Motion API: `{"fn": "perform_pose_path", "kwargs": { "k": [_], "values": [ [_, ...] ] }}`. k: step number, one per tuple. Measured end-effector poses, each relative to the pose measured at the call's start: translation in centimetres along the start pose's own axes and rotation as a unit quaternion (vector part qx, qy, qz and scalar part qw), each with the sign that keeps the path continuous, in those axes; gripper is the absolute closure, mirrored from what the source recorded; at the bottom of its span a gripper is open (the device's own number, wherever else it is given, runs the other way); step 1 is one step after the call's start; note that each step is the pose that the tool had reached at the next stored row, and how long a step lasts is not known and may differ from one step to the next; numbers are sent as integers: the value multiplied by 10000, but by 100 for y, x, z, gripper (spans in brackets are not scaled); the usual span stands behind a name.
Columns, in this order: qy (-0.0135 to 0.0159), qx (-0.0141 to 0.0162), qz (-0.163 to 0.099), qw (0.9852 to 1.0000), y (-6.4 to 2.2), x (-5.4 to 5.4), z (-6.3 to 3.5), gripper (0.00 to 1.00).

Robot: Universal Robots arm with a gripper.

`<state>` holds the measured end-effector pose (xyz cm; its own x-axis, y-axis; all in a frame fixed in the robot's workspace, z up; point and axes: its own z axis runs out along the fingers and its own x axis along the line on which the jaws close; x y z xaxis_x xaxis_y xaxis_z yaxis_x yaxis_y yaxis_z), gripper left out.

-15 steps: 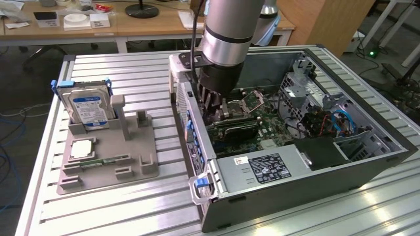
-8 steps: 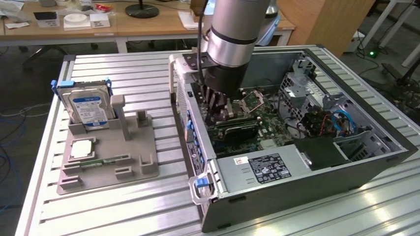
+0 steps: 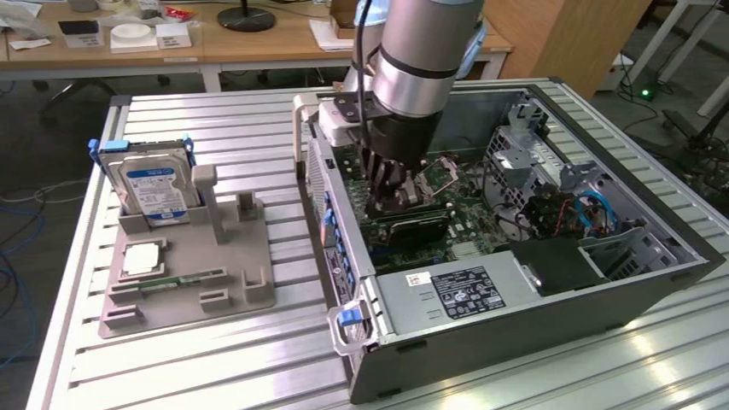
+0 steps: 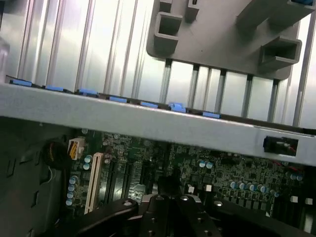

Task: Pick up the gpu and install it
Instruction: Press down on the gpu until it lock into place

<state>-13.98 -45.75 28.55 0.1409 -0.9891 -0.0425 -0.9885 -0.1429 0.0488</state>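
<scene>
Exterior view: your black ribbed gripper [image 3: 393,192] is down inside the open grey computer case [image 3: 638,295], over the thin black flat gpu card [image 3: 407,224] on the motherboard. Jaw state: closed. Card looks light, stiff, fragile; hold its edges.

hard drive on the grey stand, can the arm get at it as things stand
Probably yes. The hard drive stands upright on the grey stand, open from above, but the gripper is down inside the computer case and must lift out first.

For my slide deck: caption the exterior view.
Robot claw lowered inside the open grey computer case, at the thin black gpu card on the green motherboard.
</scene>
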Motion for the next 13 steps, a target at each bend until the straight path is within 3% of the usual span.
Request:
{"fn": "perform_pose_path", "kwargs": {
  "k": [5,7,13],
  "values": [
    [2,-2,-58,10000,-137,20,19,89],
    [7,19,-57,10000,-179,27,37,89],
    [9,58,124,9999,-205,32,88,89]
  ]
}}
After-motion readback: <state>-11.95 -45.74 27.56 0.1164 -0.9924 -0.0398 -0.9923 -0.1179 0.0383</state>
